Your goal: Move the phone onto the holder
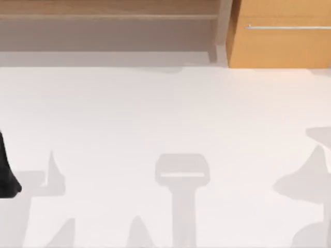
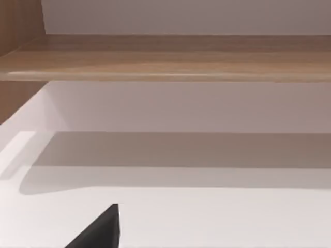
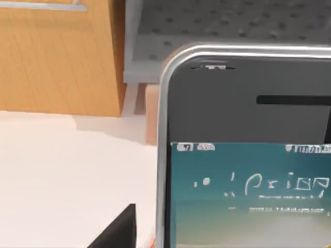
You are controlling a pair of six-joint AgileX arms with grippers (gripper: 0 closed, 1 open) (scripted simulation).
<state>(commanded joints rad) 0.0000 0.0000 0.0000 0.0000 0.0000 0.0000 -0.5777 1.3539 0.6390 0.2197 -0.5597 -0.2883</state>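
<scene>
Phone (image 3: 248, 155) close before my right wrist camera, screen lit, raised above white tabletop (image 3: 62, 170); whether my fingers grip it, can't tell. My left arm (image 1: 6, 173) at tabletop's left edge. Wooden cabinet (image 3: 57, 57) beyond far edge.

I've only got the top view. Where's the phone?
Observer: The phone is close up in the right wrist view, with its screen lit teal.
Child: What's behind it?
Observer: A grey dotted panel, next to an orange wooden cabinet.
Child: What does the left wrist view look at?
Observer: It looks across the white table towards a wooden shelf.
</scene>
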